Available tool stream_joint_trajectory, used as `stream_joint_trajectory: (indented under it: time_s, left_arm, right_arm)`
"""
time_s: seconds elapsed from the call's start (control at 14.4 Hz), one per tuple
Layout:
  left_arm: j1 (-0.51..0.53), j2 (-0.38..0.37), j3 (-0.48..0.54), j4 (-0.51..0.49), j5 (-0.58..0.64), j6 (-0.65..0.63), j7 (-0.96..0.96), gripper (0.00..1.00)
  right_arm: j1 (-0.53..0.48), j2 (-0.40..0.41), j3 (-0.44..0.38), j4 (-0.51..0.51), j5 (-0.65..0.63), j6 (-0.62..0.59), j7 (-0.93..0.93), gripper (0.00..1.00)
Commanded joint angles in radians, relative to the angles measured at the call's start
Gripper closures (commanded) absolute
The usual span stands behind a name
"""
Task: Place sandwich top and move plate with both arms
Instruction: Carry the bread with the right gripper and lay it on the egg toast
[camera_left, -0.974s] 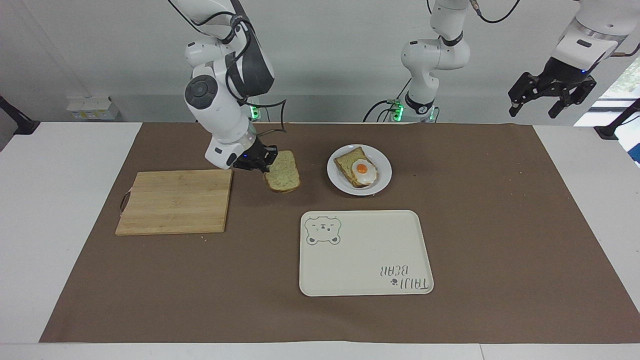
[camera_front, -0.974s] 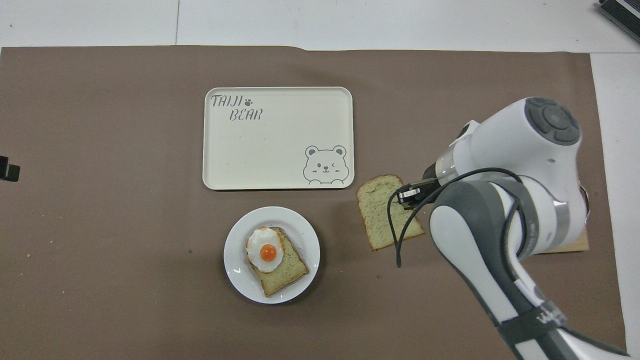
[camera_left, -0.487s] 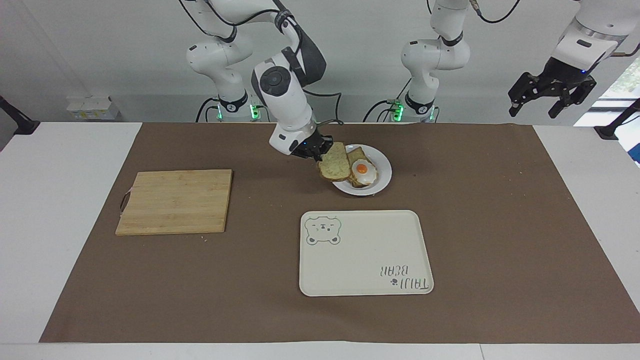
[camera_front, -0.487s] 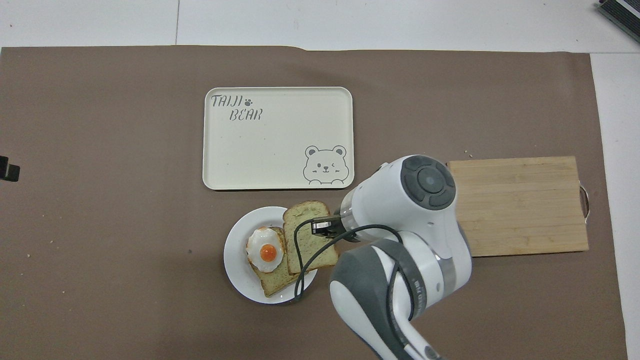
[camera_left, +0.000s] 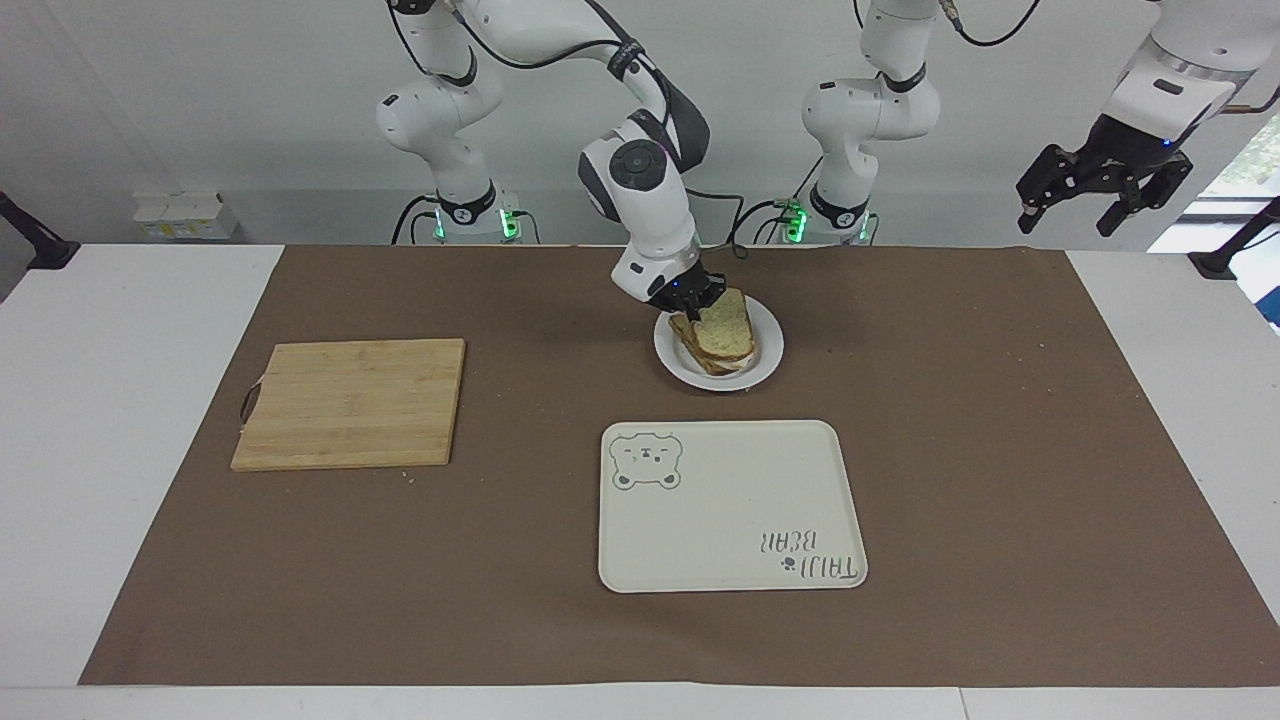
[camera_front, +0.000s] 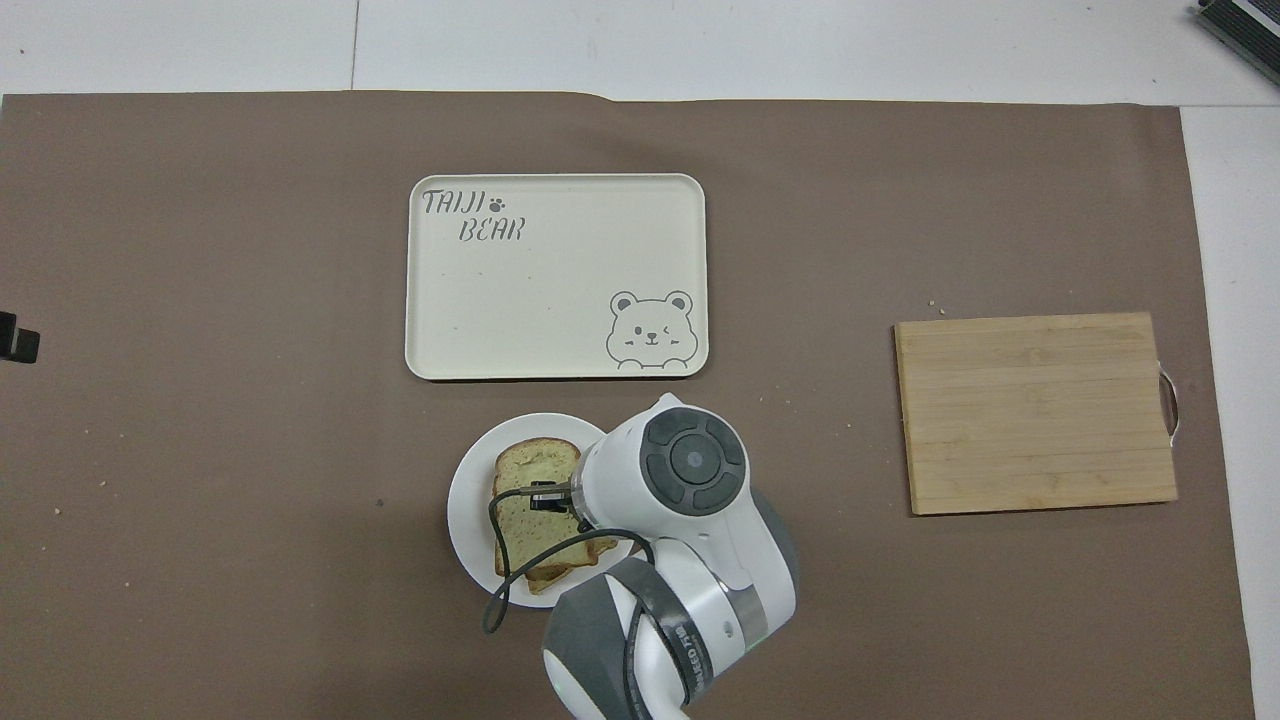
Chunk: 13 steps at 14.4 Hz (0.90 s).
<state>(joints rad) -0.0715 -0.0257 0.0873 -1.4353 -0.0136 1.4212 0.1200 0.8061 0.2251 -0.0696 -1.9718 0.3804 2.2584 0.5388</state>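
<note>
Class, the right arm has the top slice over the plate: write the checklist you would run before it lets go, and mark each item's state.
1. Sandwich top over the lower slice on the plate: ok, it covers the egg.
2. Slice lying flat: not ok, it tilts in the facing view.
3. Right gripper shut on the slice's edge: ok.
4. Slice resting on the egg: cannot tell.
5. Left gripper out of the way: ok, it waits, open, past the left arm's end of the table.
6. Tray bare for the plate: ok.
</note>
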Motion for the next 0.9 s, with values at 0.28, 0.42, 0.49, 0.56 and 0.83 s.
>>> stream_joint_trajectory:
  time_s: [0.28, 0.42, 0.49, 0.56, 0.83]
  left_arm:
    - [0.015, -0.016, -0.014, -0.014, 0.012, -0.001, -0.006, 0.00]
    - [0.015, -0.016, -0.014, -0.014, 0.012, -0.001, -0.006, 0.00]
    - [0.015, -0.016, -0.014, -0.014, 0.012, -0.002, -0.006, 0.00]
    - [0.015, -0.016, -0.014, -0.014, 0.012, -0.001, -0.006, 0.00]
    - [0.015, -0.016, -0.014, -0.014, 0.012, -0.001, -0.006, 0.00]
  right_arm:
    - [0.024, 0.037, -0.004, -0.047, 0.028, 0.104, -0.014, 0.99]
    - [0.010, 0.043, -0.006, -0.035, 0.023, 0.090, -0.037, 0.14]
    - [0.012, 0.040, -0.007, -0.035, 0.009, 0.087, -0.040, 0.00]
    - [0.005, 0.034, -0.012, -0.029, 0.009, 0.076, -0.040, 0.00]
    - [-0.083, -0.024, -0.018, -0.007, -0.046, 0.000, -0.043, 0.00]
